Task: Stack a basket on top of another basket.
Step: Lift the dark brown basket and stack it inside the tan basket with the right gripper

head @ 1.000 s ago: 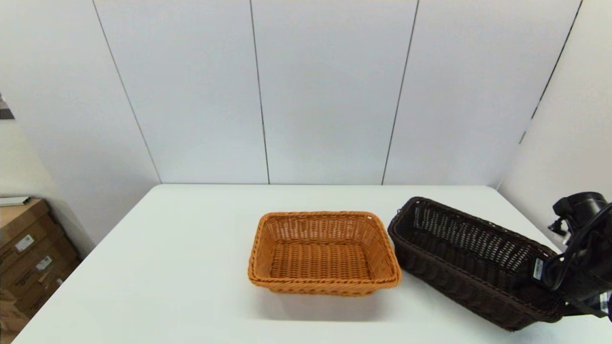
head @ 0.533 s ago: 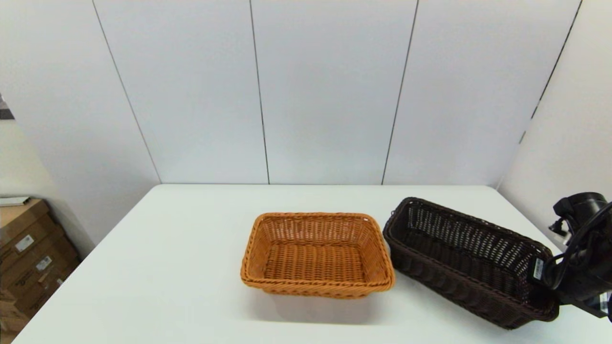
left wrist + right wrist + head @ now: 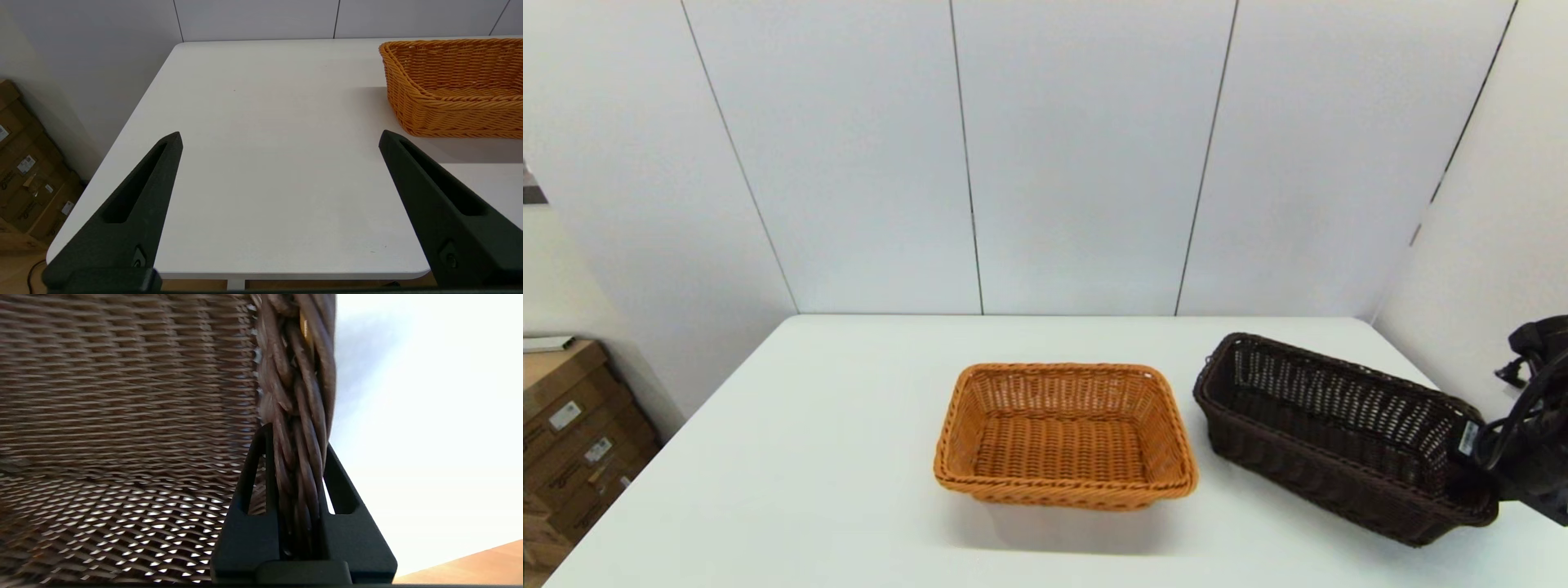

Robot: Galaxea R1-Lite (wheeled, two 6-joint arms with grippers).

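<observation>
The dark brown basket [image 3: 1339,437] is at the right of the white table [image 3: 809,457], lying at a slant with its far end pointing toward the middle. My right gripper [image 3: 1470,469] is shut on the rolled rim at its near right end. In the right wrist view both fingers of the gripper [image 3: 297,441] clamp the braided rim [image 3: 302,375], and the open-weave wall [image 3: 122,396] fills the left side. The orange basket [image 3: 1063,437] sits upright at the table's middle, a small gap apart from the dark one. My left gripper [image 3: 281,136] hangs open over the table's left front, beside the orange basket [image 3: 453,85].
Cardboard boxes [image 3: 572,433] stand on the floor left of the table. White wall panels close off the back and the right side. The table's right edge runs close by my right arm.
The orange basket first slid a little left and turned slightly. The dark basket, held by my right gripper, then shifted right and slightly up, opening a gap between the two.
</observation>
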